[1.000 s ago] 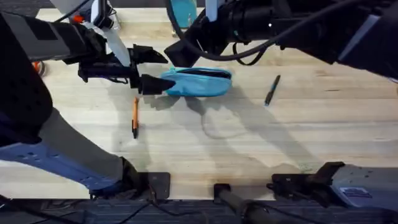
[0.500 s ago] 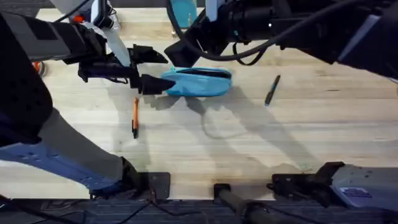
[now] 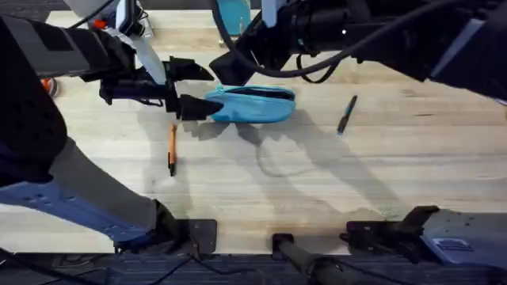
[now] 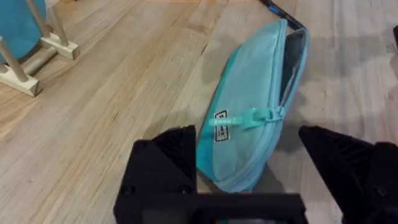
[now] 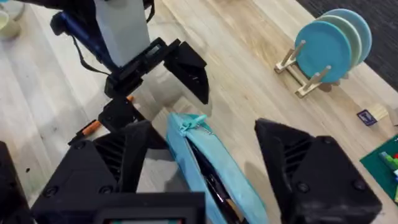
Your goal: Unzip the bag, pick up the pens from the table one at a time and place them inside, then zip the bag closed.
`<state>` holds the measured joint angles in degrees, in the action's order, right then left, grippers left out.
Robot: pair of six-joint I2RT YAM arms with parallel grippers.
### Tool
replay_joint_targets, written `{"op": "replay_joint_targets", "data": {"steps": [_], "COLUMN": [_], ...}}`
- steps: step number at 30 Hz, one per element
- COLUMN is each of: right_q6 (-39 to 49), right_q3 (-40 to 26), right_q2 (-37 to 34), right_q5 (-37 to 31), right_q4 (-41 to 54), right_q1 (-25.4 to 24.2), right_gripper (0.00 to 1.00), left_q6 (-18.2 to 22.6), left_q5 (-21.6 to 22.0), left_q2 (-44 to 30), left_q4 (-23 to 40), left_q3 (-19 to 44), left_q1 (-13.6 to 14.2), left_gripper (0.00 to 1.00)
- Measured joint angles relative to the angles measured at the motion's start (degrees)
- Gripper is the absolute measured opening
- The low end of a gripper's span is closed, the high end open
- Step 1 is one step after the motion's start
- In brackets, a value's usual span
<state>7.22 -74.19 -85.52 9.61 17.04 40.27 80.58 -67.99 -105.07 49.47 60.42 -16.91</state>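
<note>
We find the bag on the far middle of the table, its zipper already open. Both pens lie outside: orange pen left, dark pen right. The left gripper and right gripper stand open, both near the bag's left end. Loading and closing remain.

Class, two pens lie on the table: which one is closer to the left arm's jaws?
The orange pen, lying just below the left gripper beside the bag. The dark pen lies apart, on the bag's far side.
</note>
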Motion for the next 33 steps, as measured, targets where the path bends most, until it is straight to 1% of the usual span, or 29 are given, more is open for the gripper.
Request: {"op": "replay_joint_targets", "data": {"steps": [15, 22, 29, 33], "right_q6": [0.00, 0.00, 0.00, 0.00], "right_q3": [0.00, 0.00, 0.00, 0.00], "right_q2": [0.00, 0.00, 0.00, 0.00], "right_q5": [0.00, 0.00, 0.00, 0.00], "right_q4": [0.00, 0.00, 0.00, 0.00], "right_q1": [0.00, 0.00, 0.00, 0.00], "right_gripper": [0.997, 0.997, 0.997, 0.997], "left_q6": [0.00, 0.01, 0.00, 0.00], "left_q5": [0.00, 0.11, 1.56, 2.73], "left_q2": [0.01, 0.01, 0.15, 2.58], "left_q4": [0.06, 3.22, 6.84, 8.27], "left_q3": [0.00, 0.00, 0.02, 0.02], "left_q1": [0.00, -0.21, -2.76, -4.31], "left_gripper": [0.993, 0.994, 0.995, 0.995]}}
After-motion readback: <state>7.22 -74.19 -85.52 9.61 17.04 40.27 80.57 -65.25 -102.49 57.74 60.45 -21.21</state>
